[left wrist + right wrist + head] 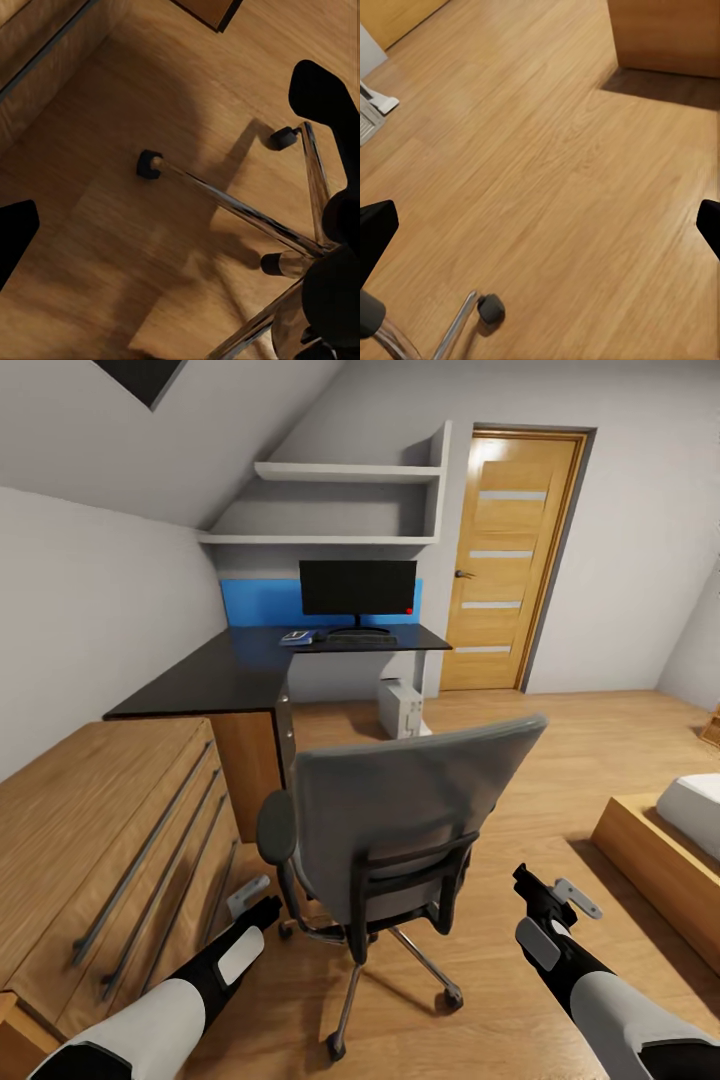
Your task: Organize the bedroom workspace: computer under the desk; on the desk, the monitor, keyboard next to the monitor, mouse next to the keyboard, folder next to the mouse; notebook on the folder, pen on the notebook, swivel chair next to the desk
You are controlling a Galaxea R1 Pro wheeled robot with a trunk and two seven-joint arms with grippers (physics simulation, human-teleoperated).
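The swivel chair (410, 810) stands in the middle of the floor with its grey back toward me, short of the desk (230, 670). On the far end of the desk stand the monitor (358, 588), the keyboard (360, 640) in front of it, and the blue folder (298, 637) to its left. What lies on the folder is too small to tell. The mouse, notebook and pen cannot be made out. The computer (400, 708) sits on the floor under the desk. My left gripper (255, 900) hangs open beside the chair's base (247, 217). My right gripper (540, 895) is open over bare floor.
A light wood dresser (110, 840) runs along the left wall, close to my left arm. A bed (680, 830) with a wood frame lies at the right. A wooden door (505, 560) and wall shelves (340, 505) are at the back. The chair's castors (148, 164) rest on wood flooring.
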